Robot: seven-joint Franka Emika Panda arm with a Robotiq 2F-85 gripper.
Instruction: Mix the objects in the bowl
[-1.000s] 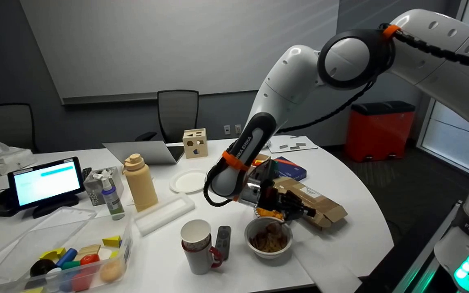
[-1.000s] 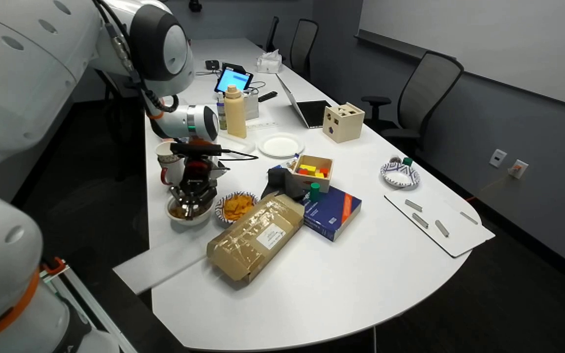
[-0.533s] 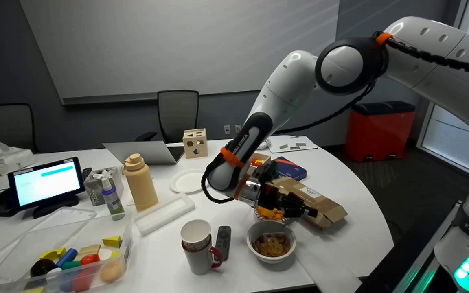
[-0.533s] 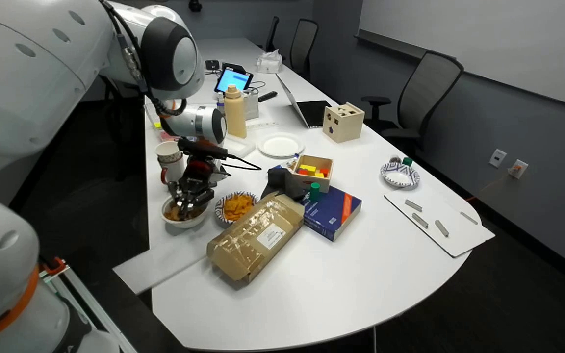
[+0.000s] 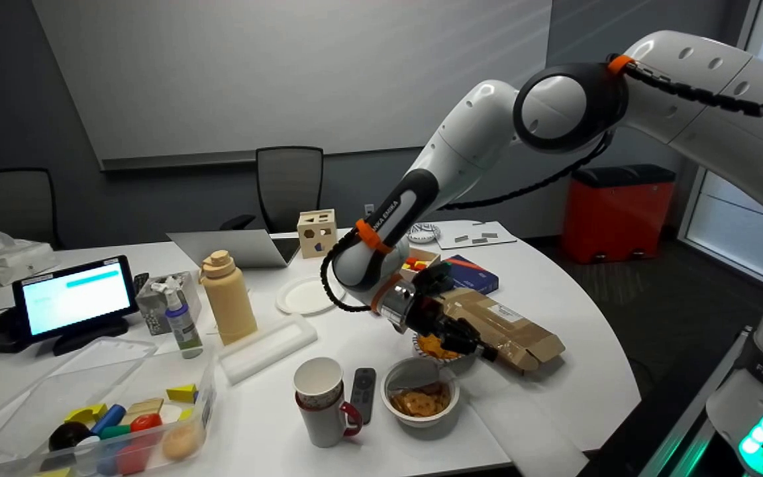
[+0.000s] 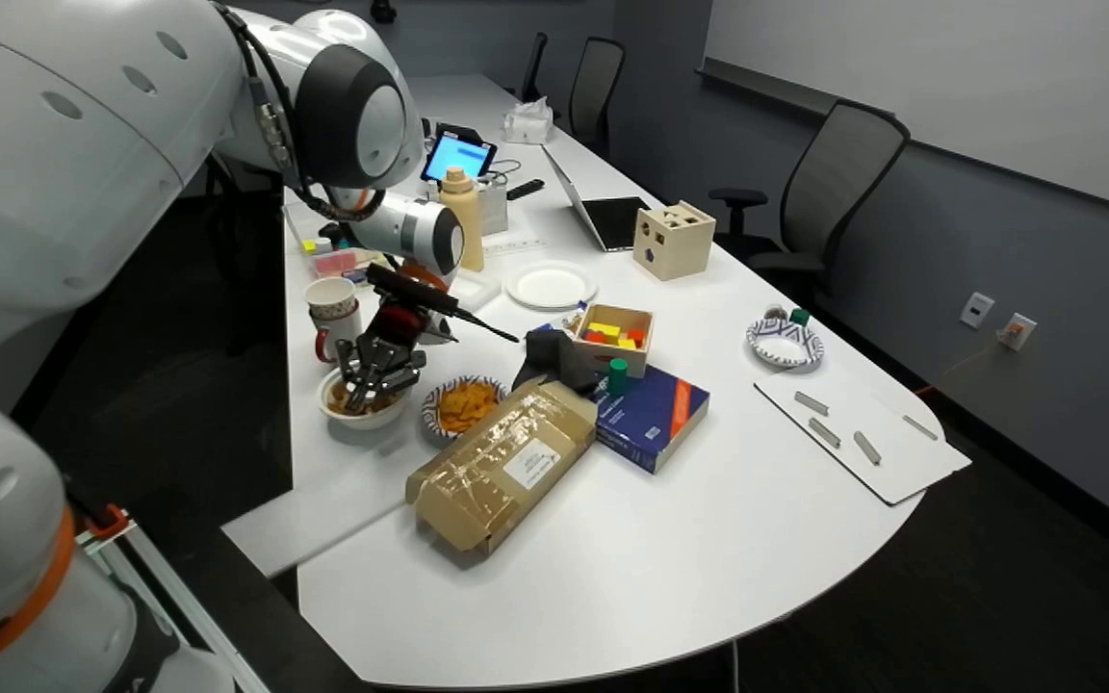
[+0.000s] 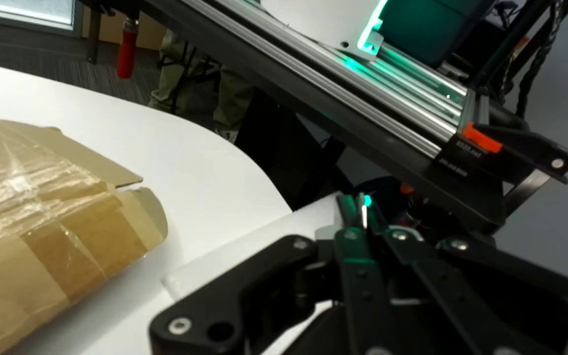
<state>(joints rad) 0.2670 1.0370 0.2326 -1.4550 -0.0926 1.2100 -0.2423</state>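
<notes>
the gripper (image 7: pixel 361 209) has its fingers (image 7: pixel 349 213) together in the wrist view, with a thin shiny strip (image 7: pixel 364 216) caught between the tips; what that strip belongs to is hard to make out. the white bowl (image 5: pixel 416 421) sits upright on the table (image 6: pixel 709 558), close to its edge, and the objects (image 5: pixel 423 401), a heap of tan to brown bits, lie inside it. in an exterior view a blurred grey shape (image 5: pixel 413 373) covers the far part of the bowl's inside, just above the heap, too smeared to name. in an exterior view the arm (image 6: pixel 83 173) reaches over the table edge and the gripper hides part of the bowl, so whether they touch cannot be told.

a smaller patterned bowl (image 6: pixel 432 409) of brighter orange pieces (image 6: pixel 468 406) stands just beside the white one, with a taped cardboard box (image 6: pixel 506 472) right next to it and a blue book (image 6: pixel 665 414) past the box. a dark remote (image 5: pixel 363 395) lies between the white bowl and a mug (image 5: pixel 320 422) with a dark red handle; a patterned cup (image 5: pixel 318 377) is set in the mug's mouth. farther off are a white plate (image 5: pixel 302 296), a tan bottle (image 5: pixel 230 301) and a clear bin (image 5: pixel 210 374) of coloured blocks.
</notes>
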